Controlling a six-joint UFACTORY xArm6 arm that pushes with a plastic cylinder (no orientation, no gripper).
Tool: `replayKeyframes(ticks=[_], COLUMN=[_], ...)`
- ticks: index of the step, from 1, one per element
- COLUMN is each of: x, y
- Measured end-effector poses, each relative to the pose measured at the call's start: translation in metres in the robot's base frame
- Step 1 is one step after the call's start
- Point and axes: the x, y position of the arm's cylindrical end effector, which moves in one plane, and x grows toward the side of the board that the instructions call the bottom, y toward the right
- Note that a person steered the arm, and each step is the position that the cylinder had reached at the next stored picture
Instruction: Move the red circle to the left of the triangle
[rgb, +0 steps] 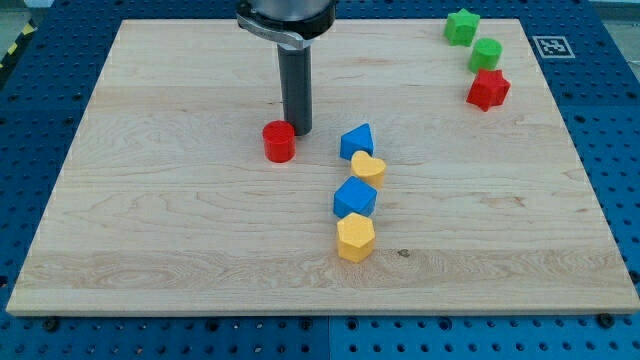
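Observation:
The red circle (280, 141) lies on the wooden board, left of the blue triangle (356, 140). My tip (298, 131) rests on the board just to the upper right of the red circle, touching or almost touching it, and well left of the blue triangle. Below the triangle runs a column: a yellow heart (369, 167), a blue cube-like block (354, 197), then a yellow hexagon (355, 237).
At the view's top right stand a green star-like block (462, 26), a green round block (486, 53) and a red star-like block (488, 89). The board (180, 230) is edged by blue pegboard; a marker tag (550, 45) sits at top right.

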Motion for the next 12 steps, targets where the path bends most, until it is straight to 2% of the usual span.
replayKeyframes(ticks=[3, 5, 8, 12], x=[0.019, 0.047, 0.048, 0.038], y=[0.026, 0.031, 0.028, -0.016])
